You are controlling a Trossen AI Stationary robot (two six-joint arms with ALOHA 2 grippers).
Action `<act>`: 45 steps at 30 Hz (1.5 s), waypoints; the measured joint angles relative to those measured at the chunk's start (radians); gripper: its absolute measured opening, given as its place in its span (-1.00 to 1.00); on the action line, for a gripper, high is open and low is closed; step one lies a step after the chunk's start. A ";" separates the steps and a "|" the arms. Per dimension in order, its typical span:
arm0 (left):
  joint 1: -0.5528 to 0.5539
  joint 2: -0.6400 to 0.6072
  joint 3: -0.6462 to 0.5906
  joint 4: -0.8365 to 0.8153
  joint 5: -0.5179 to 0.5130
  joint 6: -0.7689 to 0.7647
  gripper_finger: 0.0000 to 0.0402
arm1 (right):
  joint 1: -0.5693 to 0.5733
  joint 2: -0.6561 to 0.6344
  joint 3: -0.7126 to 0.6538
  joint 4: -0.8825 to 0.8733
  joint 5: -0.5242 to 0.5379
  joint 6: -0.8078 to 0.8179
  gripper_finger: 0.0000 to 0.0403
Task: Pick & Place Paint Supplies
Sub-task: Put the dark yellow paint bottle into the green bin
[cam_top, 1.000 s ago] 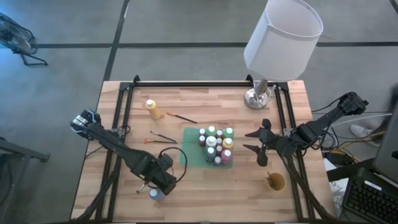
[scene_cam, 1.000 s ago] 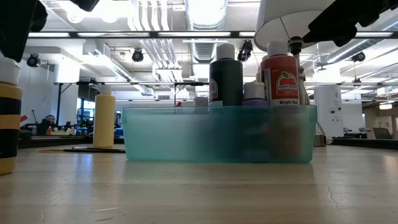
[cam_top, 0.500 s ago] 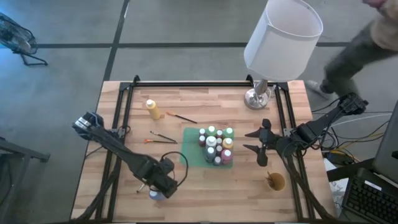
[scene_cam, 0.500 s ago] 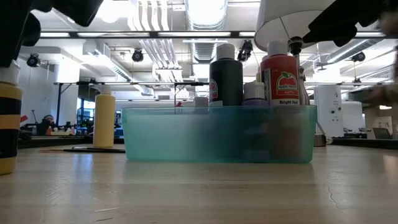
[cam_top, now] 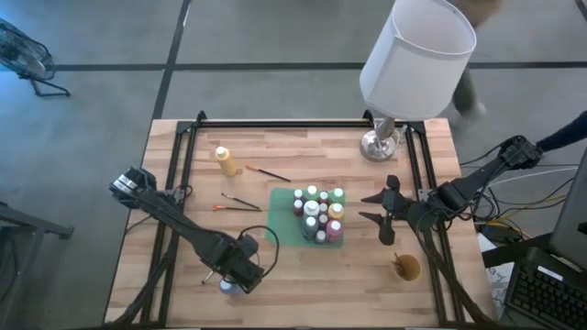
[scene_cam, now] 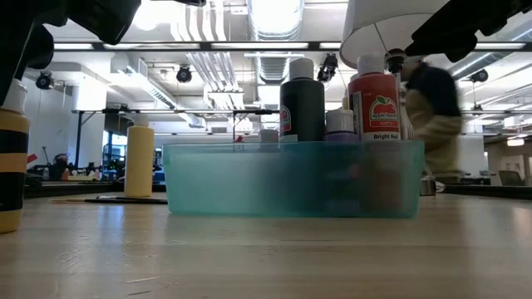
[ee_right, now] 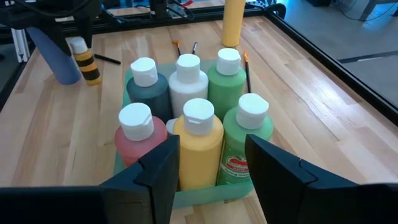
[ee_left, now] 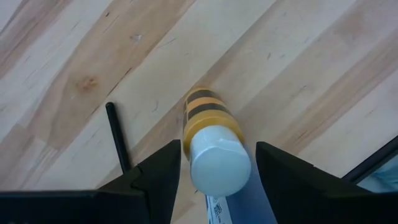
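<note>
My left gripper [cam_top: 240, 272] [ee_left: 217, 146] is open near the table's near edge. Its fingers stand on either side of the white cap of a small yellow-and-black striped bottle. An upright blue bottle, whose top is hidden, stands just beside it. Several capped paint bottles [cam_top: 318, 215] [ee_right: 186, 118] stand in a teal tray [scene_cam: 291, 178]. My right gripper [cam_top: 367, 207] [ee_right: 211, 140] hangs open right of the tray. A yellow bottle [cam_top: 225, 160] and thin brushes [cam_top: 240, 200] [cam_top: 268, 173] rest on the wood. My left gripper comes down nearly straight from above, one finger [ee_left: 165, 180] on each side of the striped bottle's cap. Whether the fingers touch it I cannot tell. The bottle stands on the table.
A lamp with a white shade [cam_top: 413, 55] stands at the far right corner on its base [cam_top: 381, 145]. A tan cup [cam_top: 406, 268] sits near the right near corner. A dark brush handle [ee_left: 118, 140] lies by the striped bottle. A person [scene_cam: 432, 116] passes beyond the table.
My left gripper has eased a little toward the table's near edge and lower over the striped bottle. Beyond the table's far right side a person has walked past. The bottles and my right gripper have kept still.
</note>
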 joint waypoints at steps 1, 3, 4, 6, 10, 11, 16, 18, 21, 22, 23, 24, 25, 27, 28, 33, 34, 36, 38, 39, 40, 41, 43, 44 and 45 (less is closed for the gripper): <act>0.000 -0.002 0.000 0.000 -0.002 0.000 0.06 | 0.000 0.000 0.000 0.000 0.000 -0.002 -0.13; 0.000 -0.002 0.000 0.000 -0.004 0.000 0.05 | 0.000 0.000 0.000 0.000 0.000 -0.002 -0.15; 0.000 -0.002 0.000 -0.001 -0.007 0.002 0.04 | 0.000 0.000 0.000 0.000 0.000 -0.002 -0.16; 0.000 -0.002 0.000 -0.001 -0.008 0.005 0.00 | 0.000 0.000 0.000 0.000 0.000 -0.002 -0.18; 0.000 -0.002 0.000 -0.003 -0.011 0.016 -0.14 | 0.000 0.000 0.000 0.000 0.000 -0.002 -0.22; 0.000 -0.002 -0.001 -0.003 -0.011 0.018 -0.18 | 0.000 0.000 0.000 0.000 0.000 -0.002 -0.23; 0.000 -0.004 -0.002 -0.007 -0.014 0.052 -0.39 | 0.000 0.000 0.000 0.000 0.000 -0.002 -0.28; 0.002 -0.004 -0.002 -0.007 -0.014 0.065 -0.39 | 0.000 0.000 0.000 0.000 0.000 -0.002 -0.31; 0.002 -0.004 -0.002 -0.006 -0.013 0.080 -0.39 | 0.000 0.000 0.000 0.000 0.000 -0.001 -0.34; 0.003 -0.004 -0.002 -0.006 -0.013 0.083 -0.38 | 0.000 0.000 0.000 0.000 0.000 -0.001 -0.35; 0.003 -0.004 -0.002 -0.005 -0.013 0.086 -0.37 | 0.000 0.000 0.000 0.000 0.000 -0.002 -0.36; 0.003 -0.005 -0.002 -0.003 -0.013 0.089 -0.36 | 0.000 0.000 0.000 0.000 0.000 -0.001 -0.38; 0.003 -0.005 -0.002 -0.002 -0.013 0.092 -0.36 | 0.000 0.000 0.000 0.000 0.000 -0.001 -0.39; 0.003 -0.005 -0.001 -0.004 -0.013 0.102 -0.36 | 0.000 0.000 0.000 0.000 0.000 -0.001 -0.41; 0.003 -0.005 0.001 -0.004 -0.013 0.105 -0.37 | 0.000 0.000 0.000 0.000 0.000 -0.001 -0.42; 0.003 -0.007 0.021 -0.009 -0.013 0.121 -0.39 | 0.000 0.000 0.000 0.000 0.000 -0.001 -0.48; 0.003 -0.007 0.028 -0.009 -0.013 0.124 -0.39 | 0.000 0.000 0.000 0.000 0.000 -0.001 -0.49; 0.003 -0.007 0.044 -0.022 -0.013 0.135 -0.38 | 0.000 0.000 0.000 0.000 0.000 -0.001 -0.52; 0.003 -0.007 0.066 -0.050 -0.014 0.140 -0.38 | 0.000 0.000 0.000 0.000 0.000 -0.001 -0.55; 0.003 -0.007 0.080 -0.064 -0.014 0.147 -0.38 | 0.000 0.000 0.000 0.000 0.000 -0.001 -0.57; 0.003 -0.007 0.094 -0.081 -0.017 0.152 -0.38 | 0.000 0.000 0.000 0.000 0.000 -0.001 -0.59; 0.003 -0.007 0.109 -0.099 -0.021 0.155 -0.38 | 0.000 0.000 0.000 0.000 0.000 -0.001 -0.60; 0.003 -0.007 0.140 -0.137 -0.029 0.163 -0.38 | 0.000 0.000 0.000 0.000 0.000 -0.001 -0.63; 0.003 -0.007 0.157 -0.152 -0.035 0.168 -0.38 | 0.000 0.000 0.000 0.000 0.000 -0.001 -0.64; 0.003 -0.007 0.173 -0.167 -0.040 0.174 -0.38 | 0.000 0.000 0.000 0.000 0.000 -0.001 -0.65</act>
